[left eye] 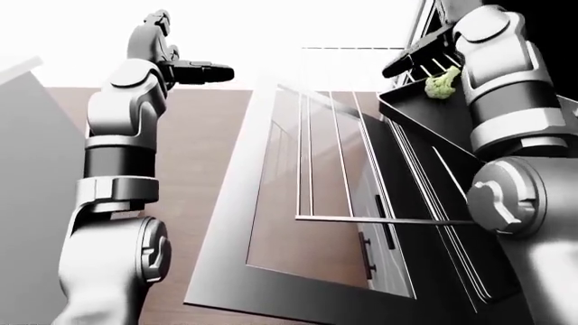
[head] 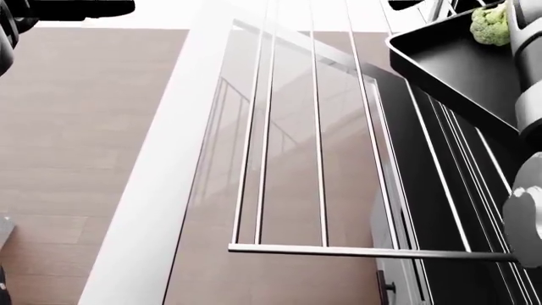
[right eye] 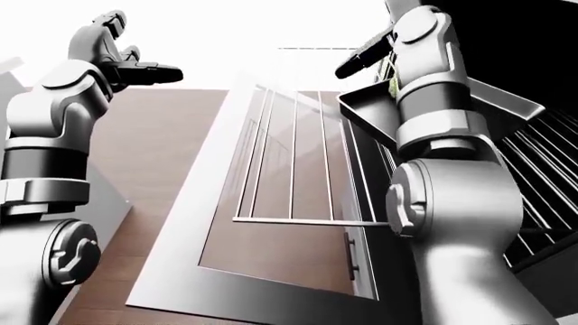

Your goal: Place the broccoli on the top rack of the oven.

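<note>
The green broccoli [left eye: 442, 82] lies at the upper end of a black tray [left eye: 423, 114], top right in the left-eye view; the head view shows this broccoli [head: 490, 24] in its top right corner. My right hand [left eye: 408, 62] hovers just left of and above it, dark fingers stretched out, open and holding nothing. A pulled-out wire rack [left eye: 336, 142] runs from the tray down to its cross bar [left eye: 379, 220]. My left hand [left eye: 203, 71] is raised at upper left, open and empty, far from the oven.
The open oven door [left eye: 271, 257], with its glass pane, hangs under the rack over the brown wood floor [head: 76, 127]. More rack wires [right eye: 542, 149] line the dark oven cavity at right. My right forearm [head: 529, 70] crosses the head view's right edge.
</note>
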